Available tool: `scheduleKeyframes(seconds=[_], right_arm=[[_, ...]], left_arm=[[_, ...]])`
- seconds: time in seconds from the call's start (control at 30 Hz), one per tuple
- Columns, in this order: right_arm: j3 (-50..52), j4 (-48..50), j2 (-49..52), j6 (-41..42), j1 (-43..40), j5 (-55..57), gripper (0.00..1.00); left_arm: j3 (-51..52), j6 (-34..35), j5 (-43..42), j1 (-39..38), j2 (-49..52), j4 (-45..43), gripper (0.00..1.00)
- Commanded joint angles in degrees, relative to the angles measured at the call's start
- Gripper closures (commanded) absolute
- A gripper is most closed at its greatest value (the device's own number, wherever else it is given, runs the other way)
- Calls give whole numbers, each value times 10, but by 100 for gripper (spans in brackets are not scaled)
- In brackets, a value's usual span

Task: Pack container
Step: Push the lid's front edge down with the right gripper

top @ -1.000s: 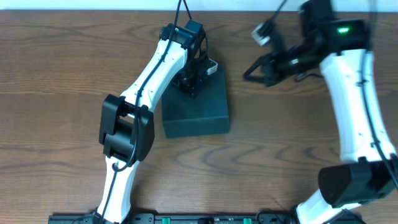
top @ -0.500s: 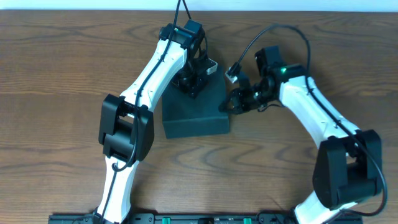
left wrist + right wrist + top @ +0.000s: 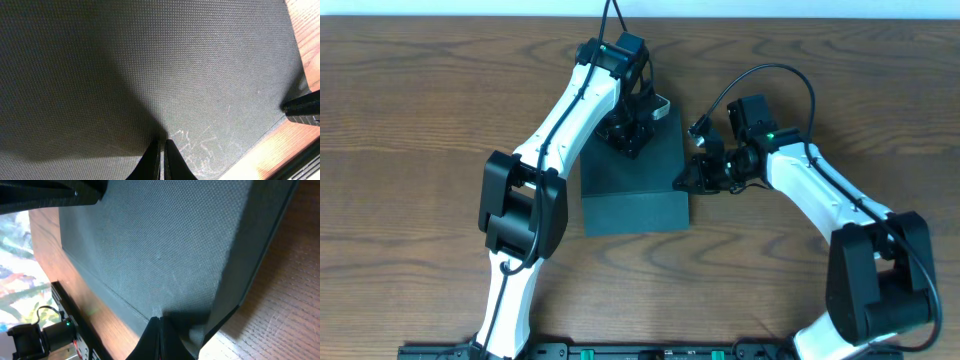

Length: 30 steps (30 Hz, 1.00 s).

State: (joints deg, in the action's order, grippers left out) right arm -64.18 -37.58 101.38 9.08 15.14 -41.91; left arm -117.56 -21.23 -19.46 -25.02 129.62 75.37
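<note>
— Where is the container [image 3: 635, 195]?

— In the middle of the table [image 3: 420, 120], lid down, its dark woven top facing up. My left claw [image 3: 628, 135] rests on the far part of that top, fingers pressed together, tips touching the fabric.

— And your right claw [image 3: 686, 181]?

— A second ago it was up near the far right of the table, well apart from the box. Half a second ago it had swung in beside the right edge. Now its tips, also pressed together, sit right against that right edge, near the corner closest to me.

— Has the box changed?

— Its near edge looked slanted before; now it lies squarer and reaches further toward me in the overhead view. My left arm has not shifted.

— Is either claw gripping anything?

— Neither, as far as I can see.
</note>
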Motion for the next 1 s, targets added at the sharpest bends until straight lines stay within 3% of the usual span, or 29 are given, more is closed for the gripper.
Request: scheduleKeyframes(seconds=[0.0, 0.23, 0.43, 0.7, 0.97], right_arm=[[15, -5, -18, 10, 4, 44, 98], [33, -36, -160, 1, 40, 150, 98], [192, 113, -258, 114, 123, 196, 99], [334, 329, -260, 265, 202, 354, 98], [348, 418, -207, 282, 209, 443, 99]], left_arm=[[15, -2, -11, -5, 19, -2, 94], [15, -2, -11, -5, 19, -3, 94], [15, -2, -12, -5, 19, -3, 94], [15, -2, -12, -5, 19, -2, 94], [15, -2, -21, -5, 19, -2, 94]])
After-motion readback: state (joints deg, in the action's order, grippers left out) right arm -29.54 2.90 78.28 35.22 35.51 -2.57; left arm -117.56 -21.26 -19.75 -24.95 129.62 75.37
